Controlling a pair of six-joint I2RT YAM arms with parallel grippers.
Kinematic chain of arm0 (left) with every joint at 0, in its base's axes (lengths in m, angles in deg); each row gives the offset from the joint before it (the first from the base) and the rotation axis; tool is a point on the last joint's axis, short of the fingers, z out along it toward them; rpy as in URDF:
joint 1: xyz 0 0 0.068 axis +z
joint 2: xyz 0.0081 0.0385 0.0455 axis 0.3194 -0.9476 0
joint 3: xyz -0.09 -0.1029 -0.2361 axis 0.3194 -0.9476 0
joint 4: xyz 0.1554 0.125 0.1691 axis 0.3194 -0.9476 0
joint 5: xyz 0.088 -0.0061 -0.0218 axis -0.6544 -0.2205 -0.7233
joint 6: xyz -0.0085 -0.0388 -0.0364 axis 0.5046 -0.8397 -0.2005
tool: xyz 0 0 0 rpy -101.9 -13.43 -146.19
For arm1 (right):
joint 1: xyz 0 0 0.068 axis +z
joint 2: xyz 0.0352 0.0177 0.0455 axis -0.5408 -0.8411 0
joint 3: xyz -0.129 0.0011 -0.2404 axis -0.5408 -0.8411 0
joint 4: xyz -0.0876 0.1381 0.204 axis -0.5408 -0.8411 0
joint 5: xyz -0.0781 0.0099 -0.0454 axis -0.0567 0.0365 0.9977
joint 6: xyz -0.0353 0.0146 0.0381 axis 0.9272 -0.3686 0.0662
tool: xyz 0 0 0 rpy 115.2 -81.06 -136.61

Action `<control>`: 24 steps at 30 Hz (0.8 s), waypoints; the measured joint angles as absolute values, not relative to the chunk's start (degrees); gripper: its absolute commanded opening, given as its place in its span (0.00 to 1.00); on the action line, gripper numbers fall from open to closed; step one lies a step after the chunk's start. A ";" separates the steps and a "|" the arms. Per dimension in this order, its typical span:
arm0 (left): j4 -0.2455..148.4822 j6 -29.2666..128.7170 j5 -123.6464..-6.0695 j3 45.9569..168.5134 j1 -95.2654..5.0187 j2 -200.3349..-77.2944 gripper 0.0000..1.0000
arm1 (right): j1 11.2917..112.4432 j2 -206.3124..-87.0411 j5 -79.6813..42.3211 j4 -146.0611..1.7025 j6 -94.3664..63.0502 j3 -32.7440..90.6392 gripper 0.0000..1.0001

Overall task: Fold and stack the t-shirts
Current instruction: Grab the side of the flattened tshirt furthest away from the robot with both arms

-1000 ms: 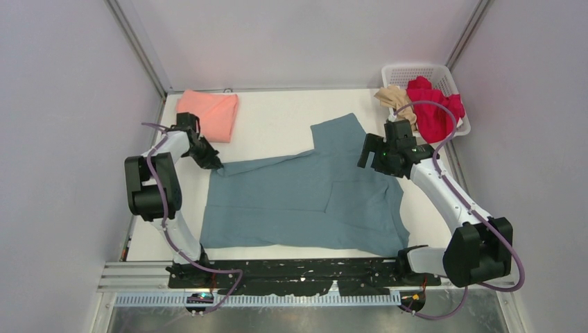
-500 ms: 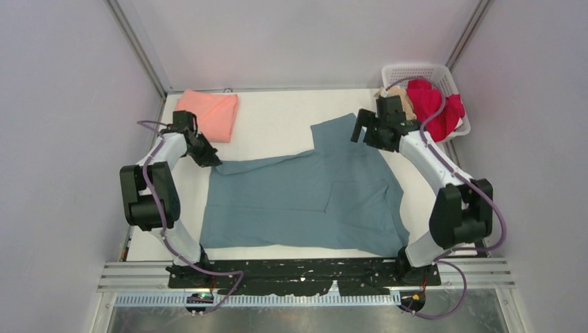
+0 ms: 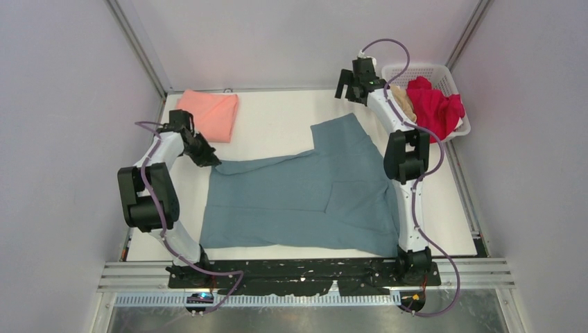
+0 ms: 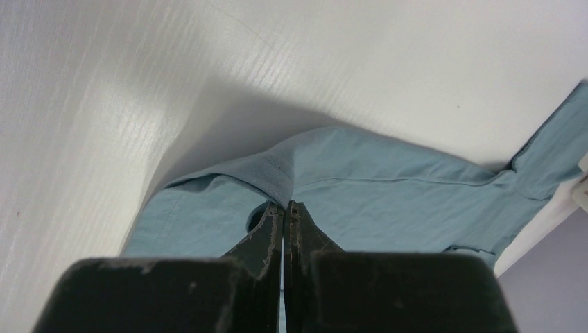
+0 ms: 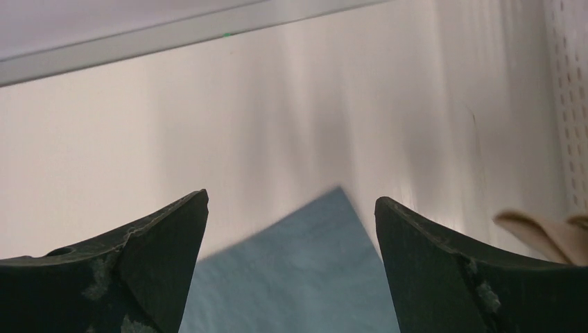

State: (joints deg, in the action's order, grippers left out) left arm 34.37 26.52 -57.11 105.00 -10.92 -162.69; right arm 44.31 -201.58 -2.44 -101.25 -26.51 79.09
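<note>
My left fingers [image 4: 263, 243] pinch the spread blue shirt [image 3: 305, 194], right fingers [image 5: 139, 263] gape empty; pink shirt [image 3: 208, 114] folded at ten o'clock, red shirt [image 3: 435, 109] and beige shirt [image 3: 405, 98] wait.

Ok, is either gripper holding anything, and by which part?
The left gripper pinches the blue t-shirt by the edge at its far-left corner. The right gripper is open and holds nothing.

- slate-blue cloth t-shirt [image 3: 298, 201]: matt, soft weave, ribbed collar
- white table top [image 4: 139, 83]: smooth, faint sheen, fine streaks
- white lattice basket [image 3: 405, 71]: plastic
- black right gripper [image 5: 291, 198]: matt, scuffed
</note>
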 measured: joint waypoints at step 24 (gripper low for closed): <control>29.71 20.97 -52.48 117.46 -9.13 -170.96 0.00 | 43.00 -214.37 -4.93 -106.46 -33.27 90.89 0.95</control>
State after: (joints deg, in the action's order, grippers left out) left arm 29.71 20.97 -52.48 117.46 -9.13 -170.96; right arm 43.00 -214.37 -4.93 -106.46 -33.27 90.89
